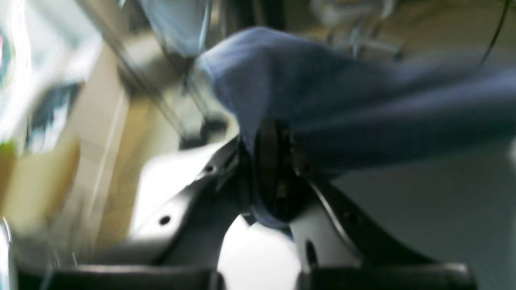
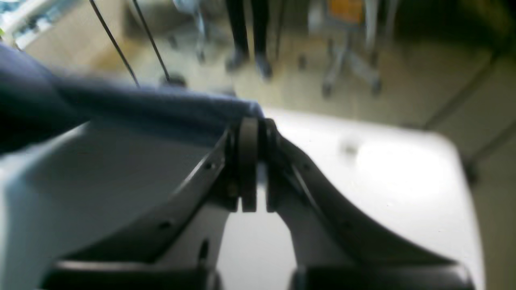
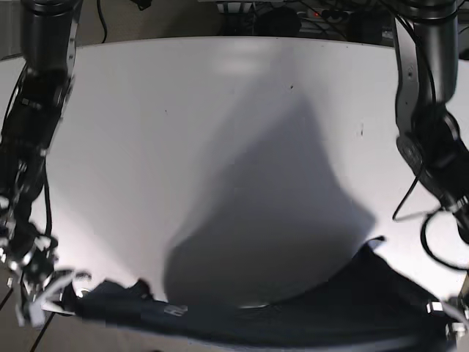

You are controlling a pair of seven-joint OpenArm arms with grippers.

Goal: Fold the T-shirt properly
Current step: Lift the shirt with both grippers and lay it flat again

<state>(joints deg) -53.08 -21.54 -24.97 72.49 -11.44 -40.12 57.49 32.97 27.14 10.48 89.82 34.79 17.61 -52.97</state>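
Note:
The navy T-shirt (image 3: 308, 312) hangs stretched between both grippers over the front edge of the white table (image 3: 220, 132). In the base view my left gripper (image 3: 448, 317) is at the bottom right, at the shirt's right end. My right gripper (image 3: 64, 292) is at the bottom left, at its left end. In the blurred left wrist view my left gripper (image 1: 276, 161) is shut on bunched navy cloth (image 1: 363, 108). In the right wrist view my right gripper (image 2: 254, 129) is shut on the shirt's edge (image 2: 161, 104), which runs off to the left.
The shirt's shadow lies across the middle of the table. In the right wrist view the table's corner (image 2: 455, 161) shows, with floor, chair legs (image 2: 350, 76), a person's legs (image 2: 248, 52) and cables (image 2: 117, 44) beyond. Cables hang by the left arm (image 3: 429, 139).

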